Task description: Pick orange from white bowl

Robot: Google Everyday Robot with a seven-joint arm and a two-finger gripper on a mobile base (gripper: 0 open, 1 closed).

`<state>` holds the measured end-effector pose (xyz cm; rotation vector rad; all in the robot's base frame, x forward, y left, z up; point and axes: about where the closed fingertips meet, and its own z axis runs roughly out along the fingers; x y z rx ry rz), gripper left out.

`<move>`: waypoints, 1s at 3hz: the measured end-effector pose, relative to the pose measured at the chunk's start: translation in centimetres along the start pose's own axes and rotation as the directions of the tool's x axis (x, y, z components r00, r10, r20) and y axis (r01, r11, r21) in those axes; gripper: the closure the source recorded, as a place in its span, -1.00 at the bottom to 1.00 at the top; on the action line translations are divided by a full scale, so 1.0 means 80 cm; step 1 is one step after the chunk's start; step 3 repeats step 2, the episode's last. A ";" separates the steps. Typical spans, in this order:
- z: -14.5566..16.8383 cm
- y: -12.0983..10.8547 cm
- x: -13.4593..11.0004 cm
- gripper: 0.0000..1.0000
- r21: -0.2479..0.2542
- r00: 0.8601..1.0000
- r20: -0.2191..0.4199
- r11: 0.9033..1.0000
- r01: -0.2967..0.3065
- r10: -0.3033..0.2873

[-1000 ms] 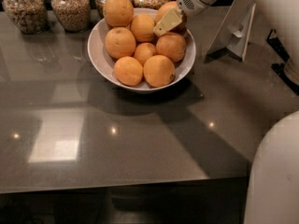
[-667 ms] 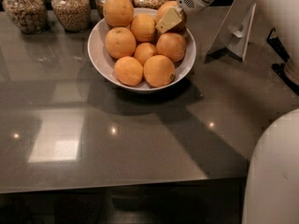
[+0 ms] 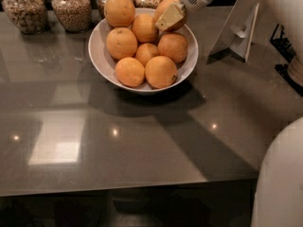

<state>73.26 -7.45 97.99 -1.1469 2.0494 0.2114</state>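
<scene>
One orange — at the back right of the white bowl on the worktop — sits clenched in the claw, which has crept slightly upward, so the lift seems just begun.

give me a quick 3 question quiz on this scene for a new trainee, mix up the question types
1. True or false: the gripper is at the orange at the back right of the white bowl.
2. Count: how many oranges can be seen in the bowl altogether?
3. Pick one: what stands behind the bowl at the far edge of the table? A) glass jars of grain B) coffee mugs C) a stack of plates

Key
1. True.
2. Eight, one of them clearly smaller, in the middle.
3. A.
</scene>
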 end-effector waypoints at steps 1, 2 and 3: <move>-0.019 0.012 -0.019 1.00 -0.011 0.998 0.032 0.998 0.054 -0.053; -0.041 0.030 -0.032 1.00 -0.031 0.992 0.039 0.992 0.118 -0.117; -0.041 0.030 -0.032 1.00 -0.031 0.992 0.039 0.992 0.118 -0.117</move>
